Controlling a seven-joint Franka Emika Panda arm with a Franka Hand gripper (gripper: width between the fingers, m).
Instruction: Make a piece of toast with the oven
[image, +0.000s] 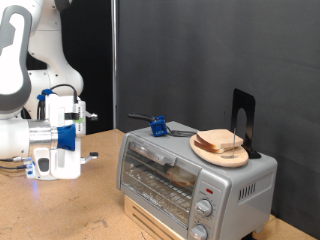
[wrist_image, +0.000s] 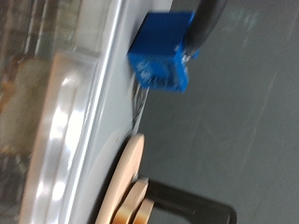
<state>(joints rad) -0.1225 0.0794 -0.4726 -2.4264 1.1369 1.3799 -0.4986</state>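
The silver oven (image: 160, 155) stands at the exterior view's right with its glass door shut. A tan shape (image: 181, 176) shows behind the glass on the wire rack; I cannot tell whether it is the piece of toast. A round wooden plate (image: 205, 149) with piled bread slices (image: 222, 142) sits on the oven's top. My gripper (image: 86, 155) hangs to the exterior view's left of the oven, apart from it and holding nothing that shows. Its fingers do not show in the wrist view, which shows the oven's top edge (wrist_image: 98, 112) and the plate's rim (wrist_image: 126, 187).
A blue block with a black handle (image: 158, 126) lies on the oven's top, and also shows in the wrist view (wrist_image: 161, 54). A black stand (image: 243, 118) rises behind the plate. Round knobs (image: 206, 208) are on the oven's front right. A white and blue device (image: 60, 110) is behind the gripper.
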